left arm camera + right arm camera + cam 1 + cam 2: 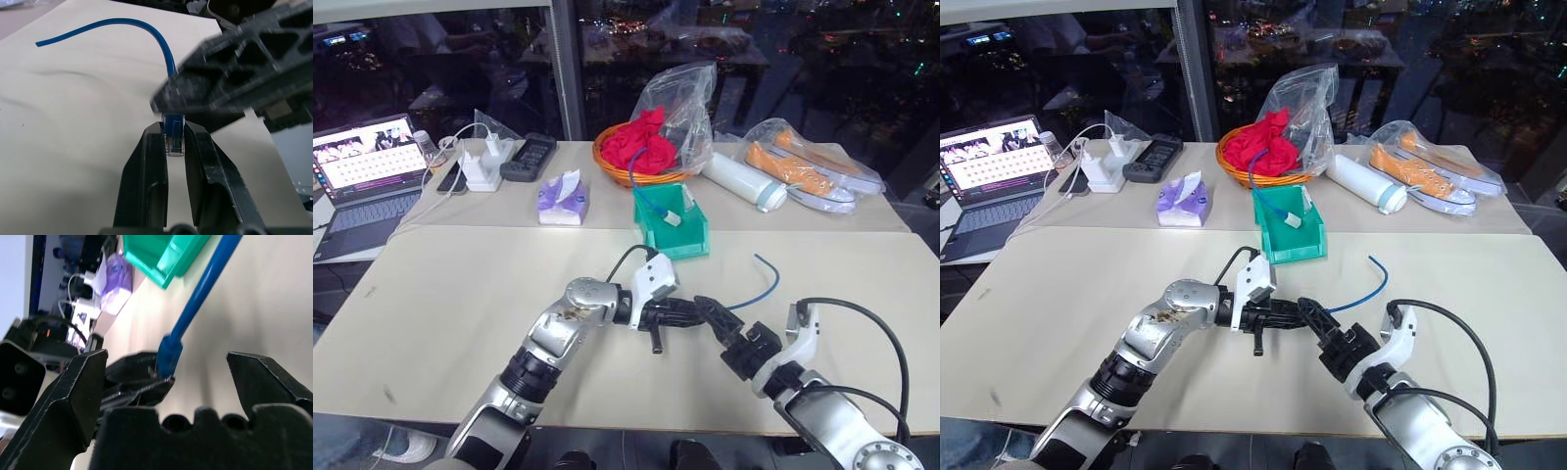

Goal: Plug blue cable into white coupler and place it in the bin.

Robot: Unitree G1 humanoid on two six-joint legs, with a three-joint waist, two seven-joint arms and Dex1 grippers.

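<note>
Cable plug (pixel 174 138) pinched between left fingers (pixel 146 166) — right fingers (pixel 73 396) spread alongside.

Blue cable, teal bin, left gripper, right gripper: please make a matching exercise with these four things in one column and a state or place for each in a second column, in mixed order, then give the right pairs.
Things:
1. blue cable
2. teal bin
3. left gripper
4. right gripper

States or places:
A. jaws wide open, on either side of the cable's plug end
B. stands on the table in front of the orange basket, with a second blue cable in it
C. shut on the clear plug
D. plug end pinched, free end curving over the table

Pairs: 1-D, 2-B, 3-C, 4-A
</note>
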